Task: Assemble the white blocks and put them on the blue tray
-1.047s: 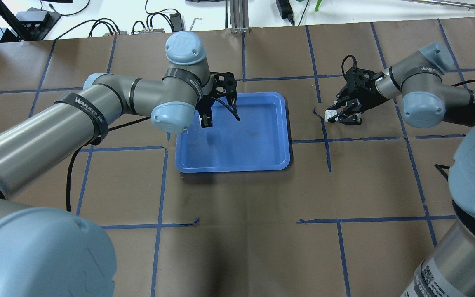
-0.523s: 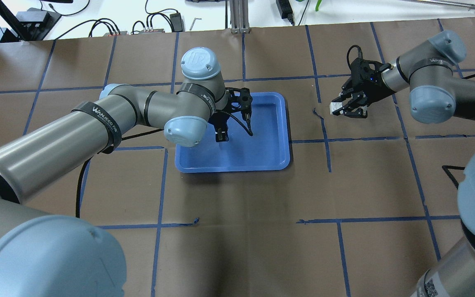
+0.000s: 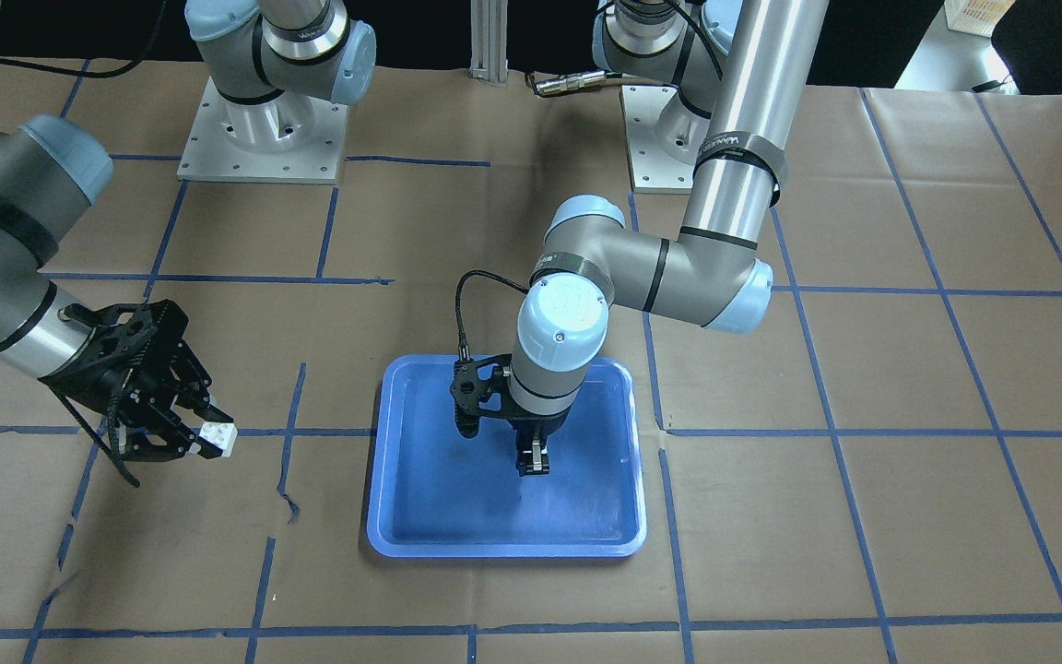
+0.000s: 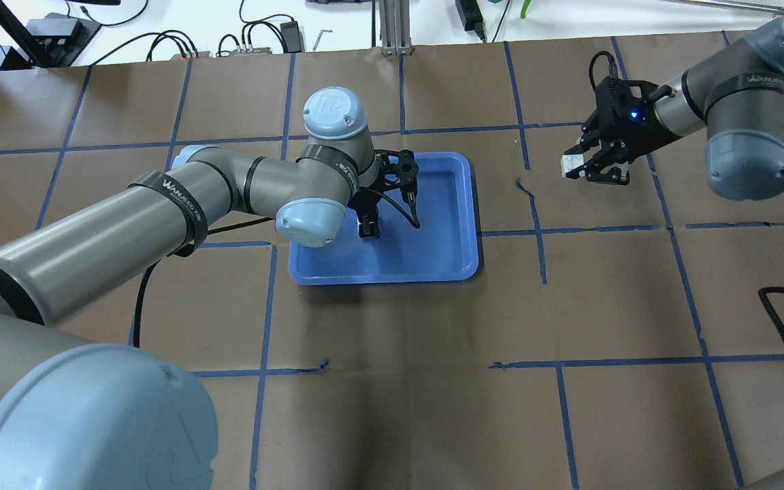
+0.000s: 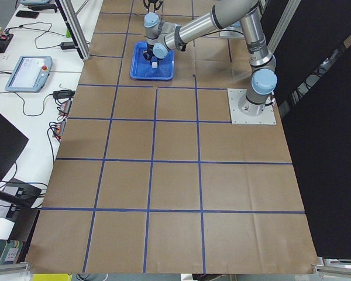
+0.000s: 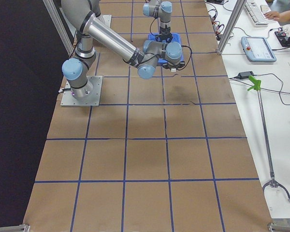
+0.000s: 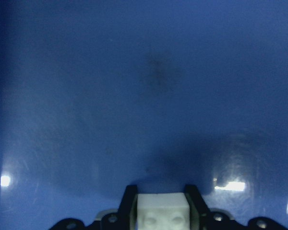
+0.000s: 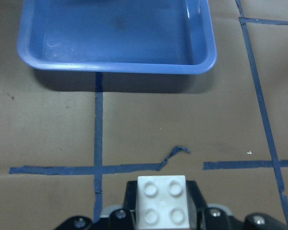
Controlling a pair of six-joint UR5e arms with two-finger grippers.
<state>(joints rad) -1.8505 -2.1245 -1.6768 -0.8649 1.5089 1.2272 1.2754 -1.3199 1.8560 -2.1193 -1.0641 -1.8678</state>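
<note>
The blue tray [image 4: 385,274] lies mid-table; it also shows in the front view [image 3: 503,550]. My left gripper [image 4: 369,230] hangs over the tray's inside, close above its floor, opening around a white block [image 7: 162,212]. The left wrist view shows the tray floor [image 7: 153,96] right below that block. My right gripper [image 4: 579,167] is off to the tray's right, above the paper, shut on the other white block [image 4: 572,163], studs facing up in the right wrist view [image 8: 162,203]. The tray's near rim [image 8: 115,65] lies ahead of it. The two blocks are far apart.
Brown paper with blue tape lines covers the table. A torn strip of tape [image 4: 527,187] lies between the tray and the right gripper. A black cable [image 4: 783,320] lies at the right. The arm bases [image 3: 259,138] stand on the robot's side. Cables and boxes [image 4: 181,44] line the far edge.
The left gripper moved rightward over the tray with its block. The right gripper rose off the paper and moved farther back and right, still holding its block.
</note>
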